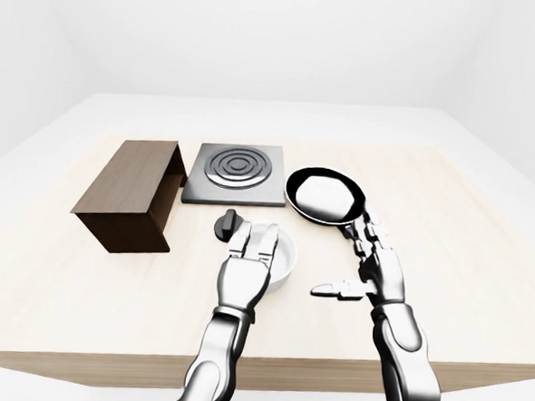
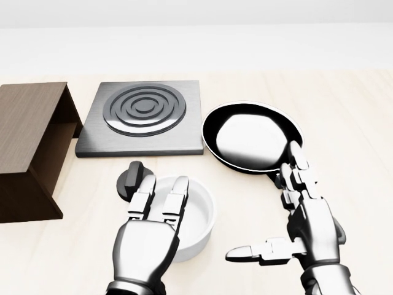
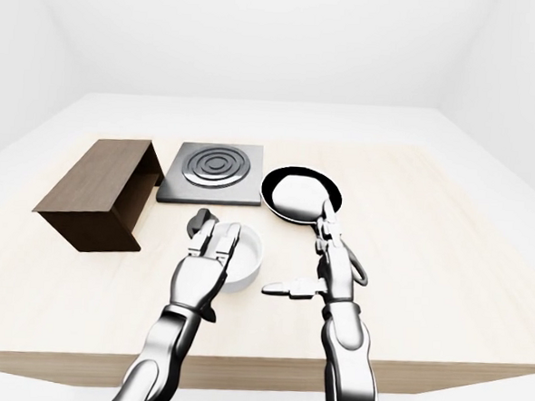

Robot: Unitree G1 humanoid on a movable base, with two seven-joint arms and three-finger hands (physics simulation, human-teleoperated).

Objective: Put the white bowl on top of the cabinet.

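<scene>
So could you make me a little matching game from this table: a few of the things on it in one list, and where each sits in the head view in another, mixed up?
Things:
1. cabinet
2. white bowl
3. frying pan
4. hotplate

Places in the head view:
A. under the left hand
B. left edge
C. right of the hotplate
D. between cabinet and pan

Pairs: 1-B, 2-A, 3-C, 4-D

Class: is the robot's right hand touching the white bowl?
Apart. In the head view, bare table shows between the open right hand and the white bowl.
</scene>
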